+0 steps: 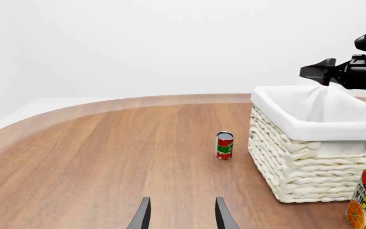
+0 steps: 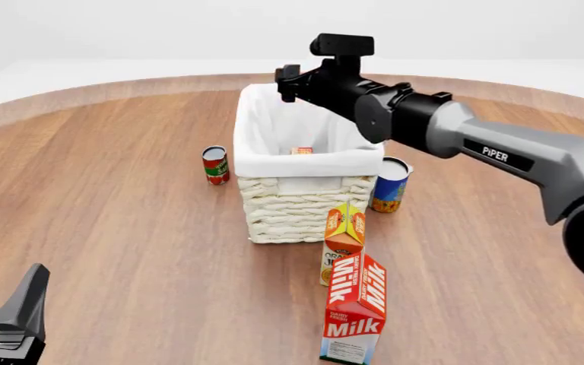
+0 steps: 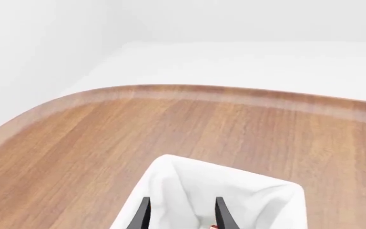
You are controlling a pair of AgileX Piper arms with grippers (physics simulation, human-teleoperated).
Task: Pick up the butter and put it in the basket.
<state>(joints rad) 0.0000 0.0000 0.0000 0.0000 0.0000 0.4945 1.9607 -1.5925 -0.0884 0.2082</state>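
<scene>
The butter (image 2: 301,150), a small red-orange box, lies inside the cream wicker basket (image 2: 303,201) on its white lining. A sliver of it shows in the right wrist view (image 3: 213,227). My right gripper (image 2: 286,80) is open and empty, hovering above the far end of the basket (image 3: 170,191). It also shows in the left wrist view (image 1: 311,72), over the basket (image 1: 310,162). My left gripper (image 2: 13,319) is open and empty at the near left of the table, far from the basket; its fingers (image 1: 142,217) point towards a can.
A red tomato can (image 2: 215,164) stands left of the basket, also in the left wrist view (image 1: 225,145). A blue-yellow can (image 2: 391,185) stands on the basket's right. An orange juice carton (image 2: 344,232) and a tall milk carton (image 2: 354,312) stand in front of it.
</scene>
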